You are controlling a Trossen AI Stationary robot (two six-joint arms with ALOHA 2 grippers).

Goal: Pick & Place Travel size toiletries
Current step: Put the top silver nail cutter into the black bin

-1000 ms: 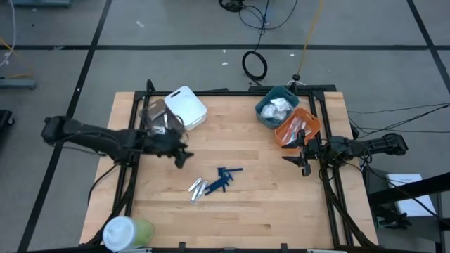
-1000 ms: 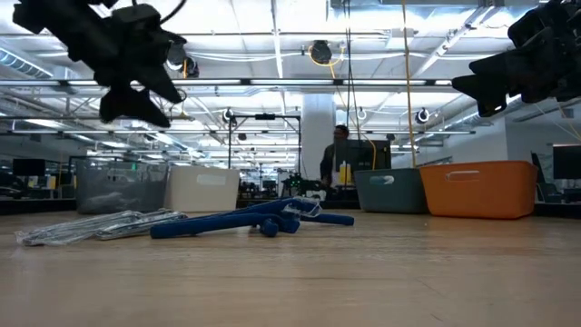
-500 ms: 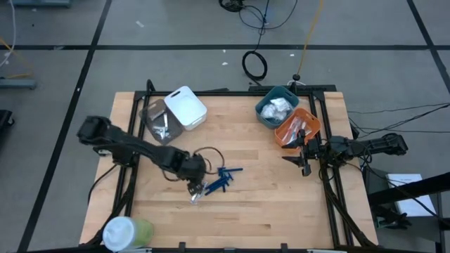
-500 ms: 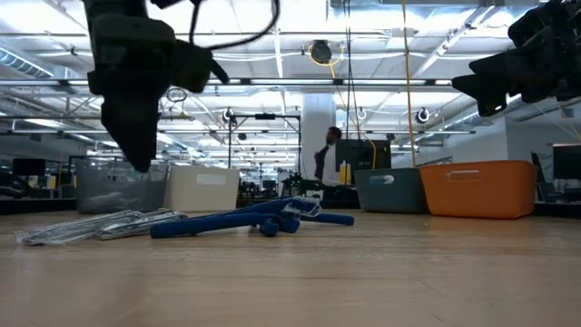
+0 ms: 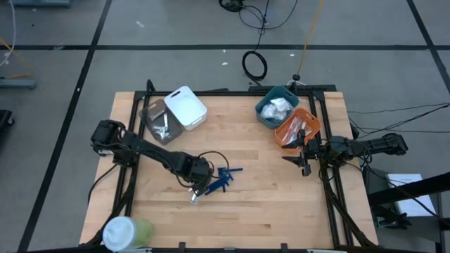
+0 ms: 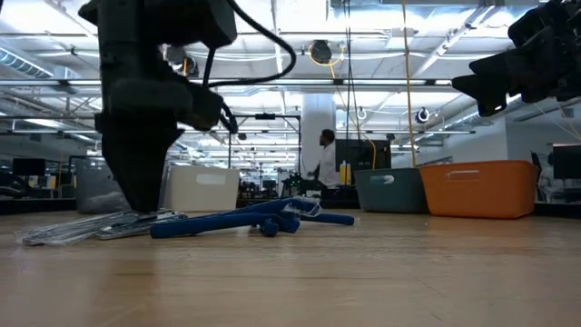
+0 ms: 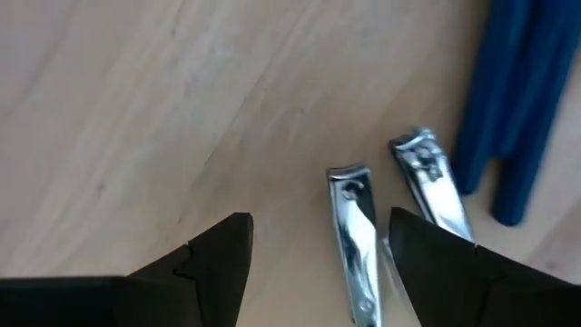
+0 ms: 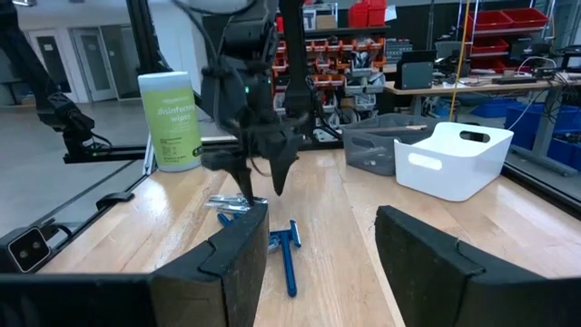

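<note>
Watching your open left pincer [image 7: 318, 250] straddle one of two nail clippers [image 7: 356, 243]: close now and you're unlikely to grab both.

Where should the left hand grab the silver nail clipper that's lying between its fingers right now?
Probably across the middle of the nail clipper, coming straight down. It lies flat on the table, long and narrow, so its slim sides suit the open left hand. A second clipper lies close beside it, so one finger must slip into that gap.
</note>
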